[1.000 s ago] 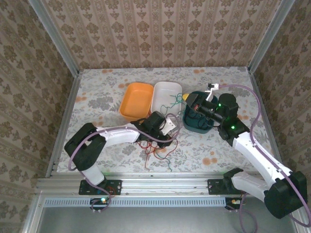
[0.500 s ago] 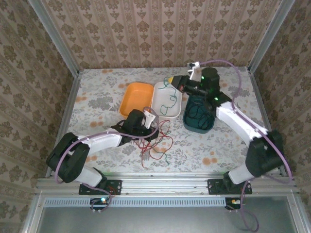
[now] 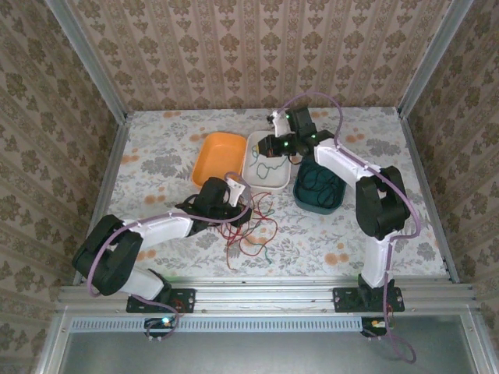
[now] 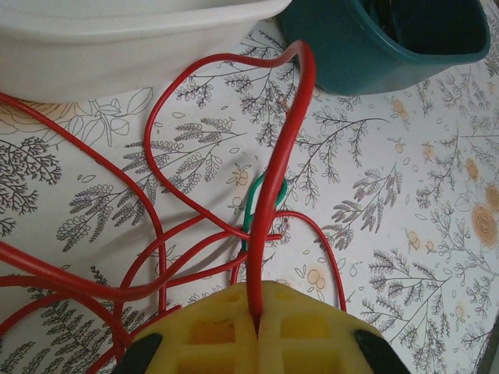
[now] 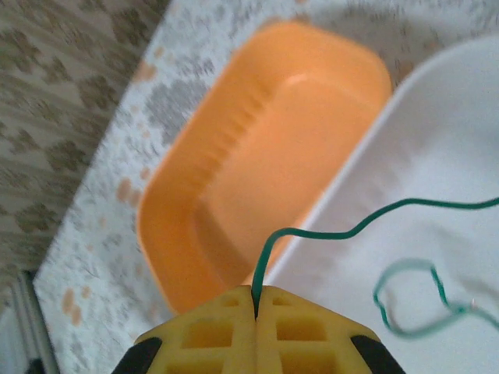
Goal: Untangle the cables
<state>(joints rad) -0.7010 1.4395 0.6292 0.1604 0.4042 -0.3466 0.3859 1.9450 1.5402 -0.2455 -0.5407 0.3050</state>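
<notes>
Two pinches, yellow waffle-ribbed jaws pressed together. Left gripper [image 4: 256,315] nipping glossy red cable [image 4: 284,148], looped over floral tablecloth [image 4: 405,202] near teal bin [image 4: 343,54]; green strand [image 4: 249,214] tangled among red loops. Right gripper [image 5: 256,300] nipping thin wavy green cable [image 5: 335,231], trailing into smooth white tub [image 5: 437,132] beside rounded orange tub [image 5: 265,148].

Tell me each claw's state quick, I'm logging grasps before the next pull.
Left claw: closed on the red cable.
Right claw: closed on the green cable.
</notes>
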